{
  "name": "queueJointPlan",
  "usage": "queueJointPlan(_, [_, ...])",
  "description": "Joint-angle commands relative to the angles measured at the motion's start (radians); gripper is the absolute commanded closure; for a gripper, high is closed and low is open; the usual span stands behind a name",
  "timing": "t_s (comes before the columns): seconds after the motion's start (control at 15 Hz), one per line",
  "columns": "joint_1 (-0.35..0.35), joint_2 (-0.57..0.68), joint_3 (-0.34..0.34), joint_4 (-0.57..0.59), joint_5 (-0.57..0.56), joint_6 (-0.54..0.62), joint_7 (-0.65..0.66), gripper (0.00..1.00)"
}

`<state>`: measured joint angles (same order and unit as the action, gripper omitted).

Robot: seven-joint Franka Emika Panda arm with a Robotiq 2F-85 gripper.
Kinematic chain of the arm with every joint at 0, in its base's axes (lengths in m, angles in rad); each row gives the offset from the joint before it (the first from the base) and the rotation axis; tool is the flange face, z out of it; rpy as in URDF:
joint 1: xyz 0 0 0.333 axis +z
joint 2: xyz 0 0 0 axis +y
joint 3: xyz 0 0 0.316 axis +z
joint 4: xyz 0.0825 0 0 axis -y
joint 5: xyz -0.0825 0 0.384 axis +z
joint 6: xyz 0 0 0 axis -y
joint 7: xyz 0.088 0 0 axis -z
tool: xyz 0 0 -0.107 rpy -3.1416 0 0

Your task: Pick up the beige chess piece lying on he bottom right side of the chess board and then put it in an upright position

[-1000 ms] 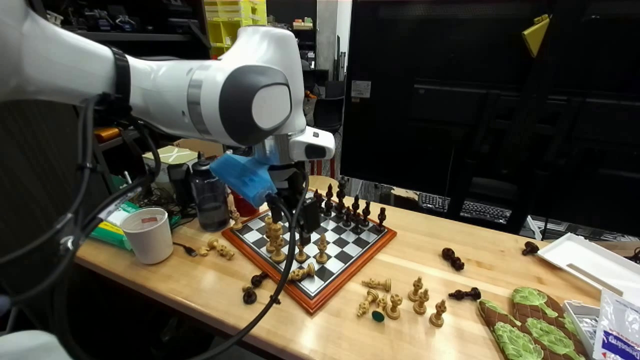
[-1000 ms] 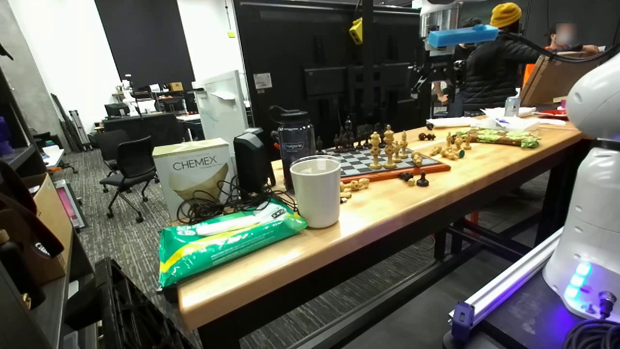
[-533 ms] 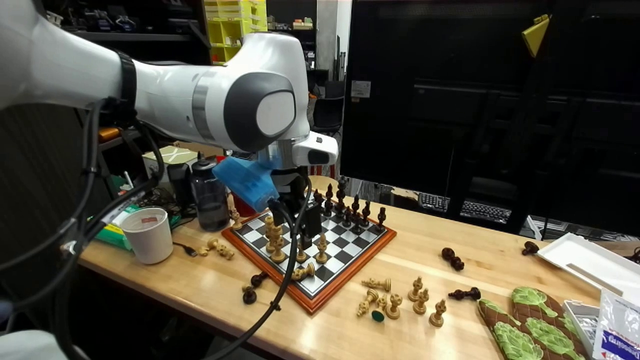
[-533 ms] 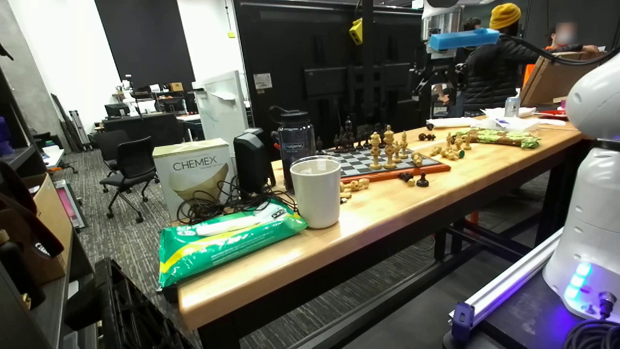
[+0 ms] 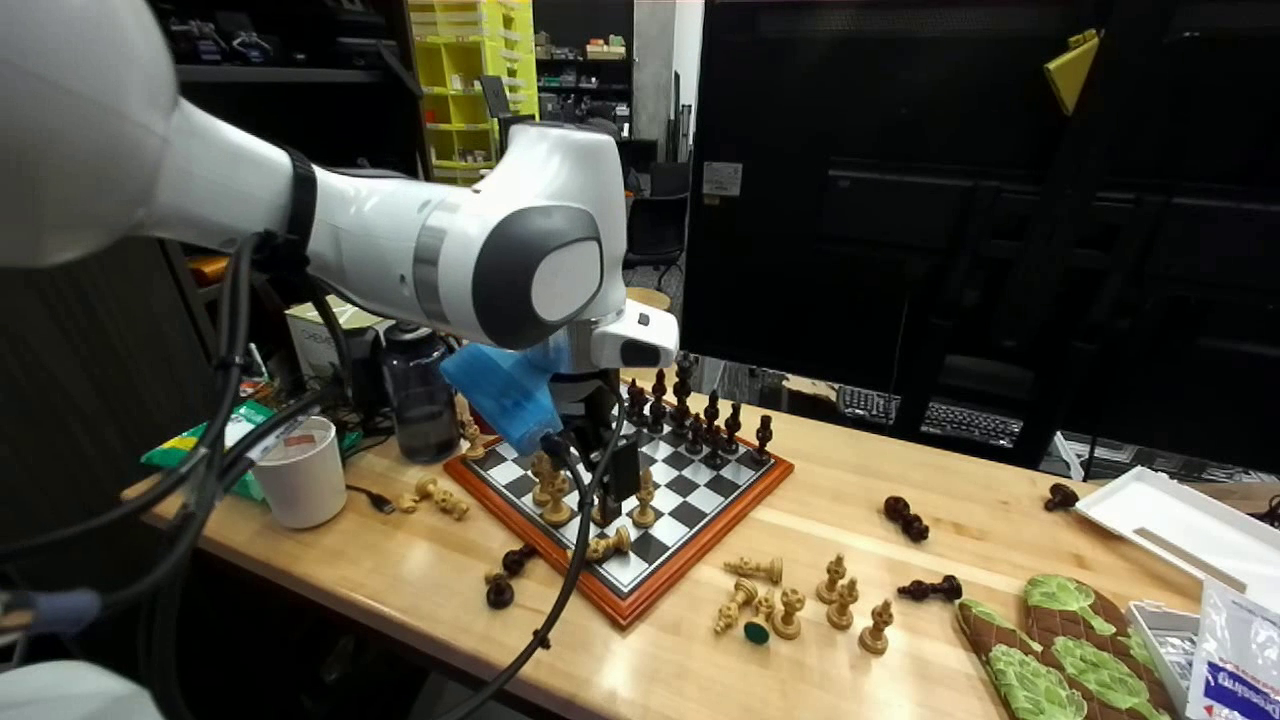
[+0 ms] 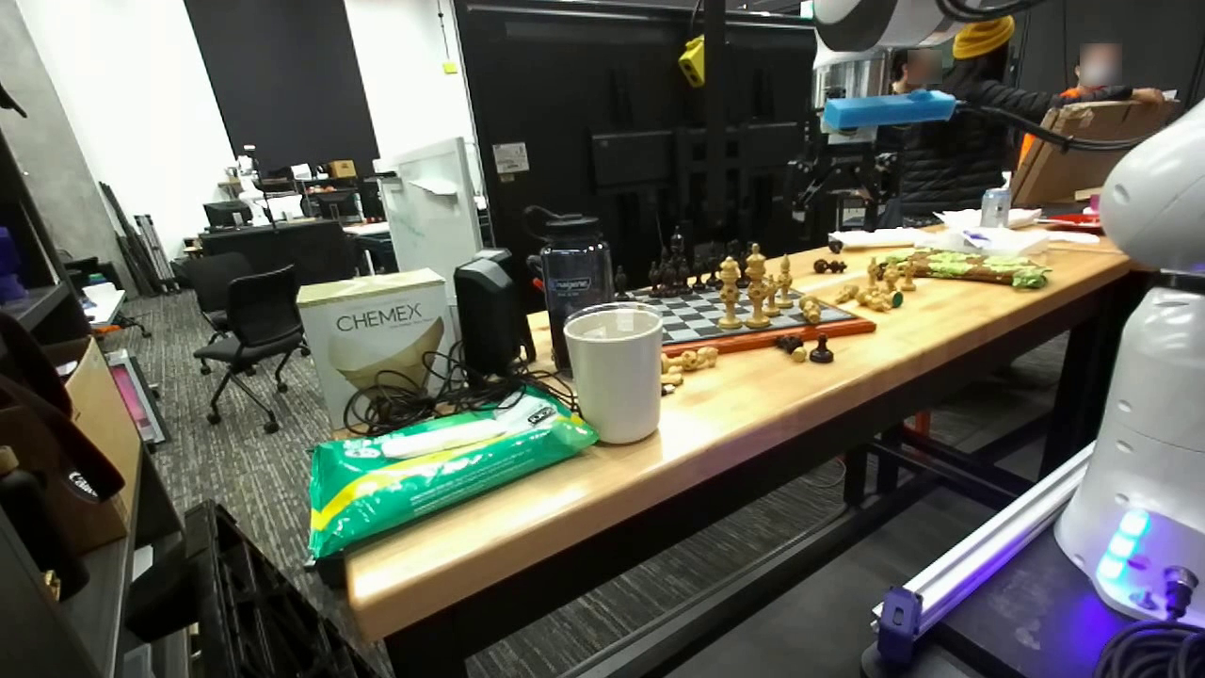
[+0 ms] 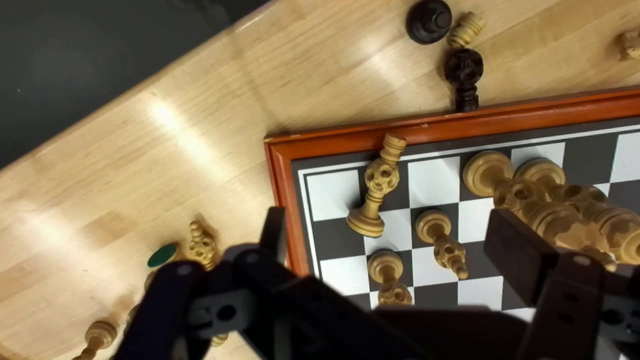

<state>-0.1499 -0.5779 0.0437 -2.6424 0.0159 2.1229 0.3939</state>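
The chess board (image 7: 345, 142) has a reddish-brown frame and shows in both exterior views (image 5: 700, 555) (image 6: 833, 328). A beige chess piece (image 7: 381, 179) lies on its side near a board corner, its top end at the frame. It also lies there in both exterior views (image 5: 606, 545) (image 6: 810, 309). My gripper (image 7: 397, 242) is open and empty above the board, its fingers wide apart. In the wrist view the lying piece is beyond the fingertips, toward the top. In both exterior views the gripper (image 5: 600, 480) (image 6: 841, 202) hangs above the pieces, partly hidden by cables in the first.
Two upright beige pawns (image 7: 442, 240) (image 7: 387, 275) stand close to the lying piece. Tall beige pieces (image 7: 520, 192) stand near the right finger. Dark pieces (image 5: 705, 420) stand across the board. Loose pieces (image 5: 785, 610) lie and stand beside it. A white cup (image 6: 614, 377) and bottle (image 6: 574, 264) stand nearby.
The arm and open gripper have moved down toward the board. The chess pieces and board have not moved.
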Motion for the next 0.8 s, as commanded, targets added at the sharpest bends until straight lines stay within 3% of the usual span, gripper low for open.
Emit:
queueJointPlan(0.0, [0.001,0.034,-0.005,-0.03,0.043,0.056,0.038,0.0])
queueJointPlan(0.73, [-0.009,0.118,-0.001,-0.089,0.08,0.192,0.119,0.0])
